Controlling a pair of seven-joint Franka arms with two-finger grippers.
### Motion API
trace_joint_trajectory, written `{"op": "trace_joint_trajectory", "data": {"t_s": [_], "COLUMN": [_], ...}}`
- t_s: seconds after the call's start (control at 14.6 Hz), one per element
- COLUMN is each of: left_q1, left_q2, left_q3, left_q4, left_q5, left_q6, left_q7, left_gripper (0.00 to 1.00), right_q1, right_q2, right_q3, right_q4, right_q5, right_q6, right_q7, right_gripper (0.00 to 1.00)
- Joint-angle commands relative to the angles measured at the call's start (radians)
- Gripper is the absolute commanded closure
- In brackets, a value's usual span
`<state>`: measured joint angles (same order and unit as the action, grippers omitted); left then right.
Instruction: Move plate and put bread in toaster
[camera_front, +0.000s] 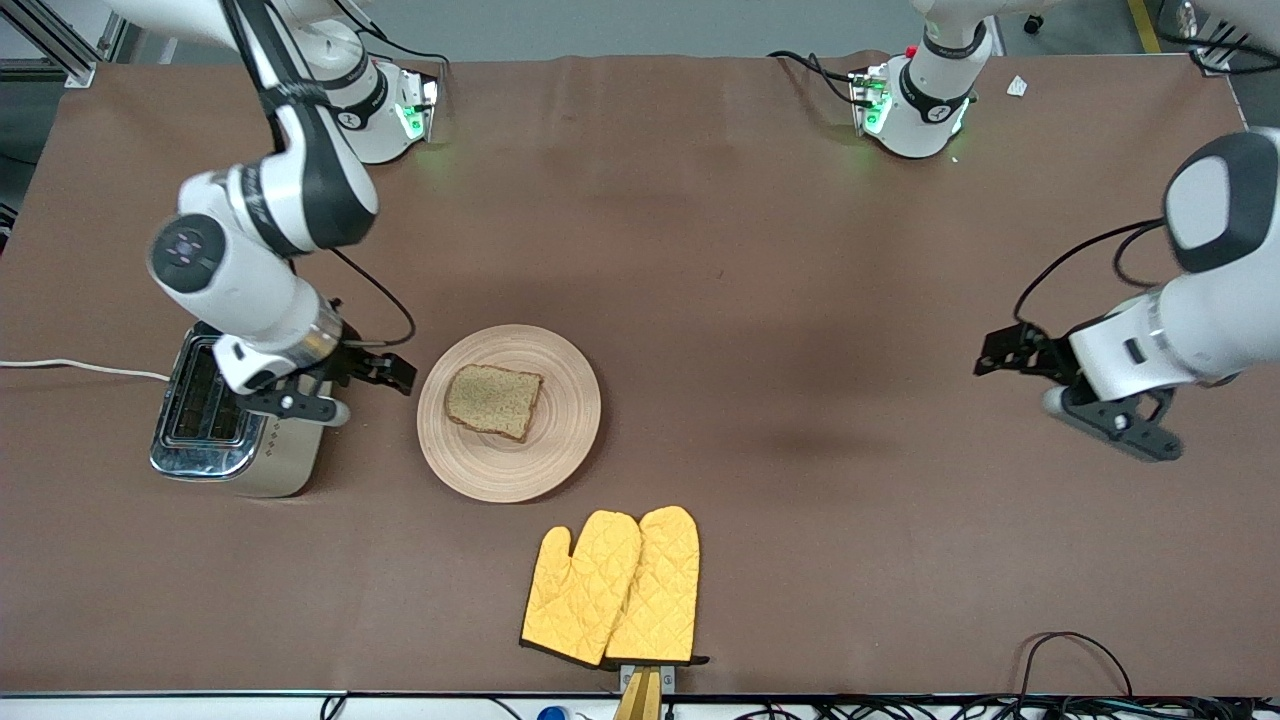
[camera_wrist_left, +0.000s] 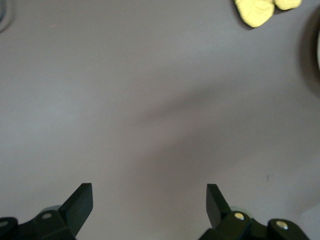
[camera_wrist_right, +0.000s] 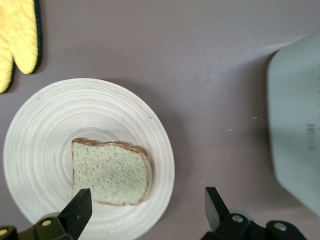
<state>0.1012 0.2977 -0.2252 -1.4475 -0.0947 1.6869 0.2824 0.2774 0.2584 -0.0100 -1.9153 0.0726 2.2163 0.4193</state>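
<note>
The tan wooden plate lies on the brown table with the bread flat on it. The toaster stands beside the plate toward the right arm's end, slots up and empty. My right gripper is open and empty, hovering over the gap between toaster and plate. In the right wrist view its fingertips straddle the plate's rim, with the bread by one finger and the toaster off to the side. My left gripper waits open over bare table at the left arm's end; it also shows in the left wrist view.
A pair of yellow oven mitts lies nearer to the front camera than the plate, and shows in both wrist views. The toaster's white cord runs off the table's edge. Cables lie along the front edge.
</note>
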Motion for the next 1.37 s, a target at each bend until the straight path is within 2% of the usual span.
{"op": "trace_joint_trajectory", "data": {"t_s": [0.0,0.21,0.41,0.69,0.76,0.96,1.31], "left_q1": [0.0,0.005,0.008,0.045,0.042,0.04,0.046], "left_q2": [-0.009,-0.104,-0.163,-0.273,-0.288,-0.282,-0.29], "left_q3": [0.004,0.006,0.004,-0.005,-0.005,-0.005,0.0], "left_q4": [0.074,0.069,0.033,-0.12,-0.131,-0.114,-0.11], "left_q5": [0.061,0.066,0.081,0.084,0.085,0.089,0.087], "left_q6": [-0.096,-0.136,-0.134,-0.069,-0.059,-0.056,-0.07], "left_q7": [-0.148,-0.247,-0.262,-0.261,-0.262,-0.269,-0.272], "left_gripper": [0.0,0.0,0.0,0.0,0.0,0.0,0.0], "right_q1": [0.019,0.045,0.075,0.074,0.074,0.071,0.074], "right_q2": [0.077,0.134,0.177,0.202,0.208,0.219,0.24], "right_q3": [-0.007,-0.007,-0.007,-0.007,-0.007,-0.007,-0.005], "right_q4": [0.009,0.007,0.006,0.004,0.006,0.006,0.002], "right_q5": [0.01,0.01,0.012,0.012,0.012,0.012,0.021], "right_q6": [0.052,0.092,0.112,0.111,0.114,0.117,0.117], "right_q7": [0.071,0.134,0.168,0.17,0.17,0.17,0.17], "right_gripper": [0.0,0.0,0.01,0.15,0.19,0.27,0.32]}}
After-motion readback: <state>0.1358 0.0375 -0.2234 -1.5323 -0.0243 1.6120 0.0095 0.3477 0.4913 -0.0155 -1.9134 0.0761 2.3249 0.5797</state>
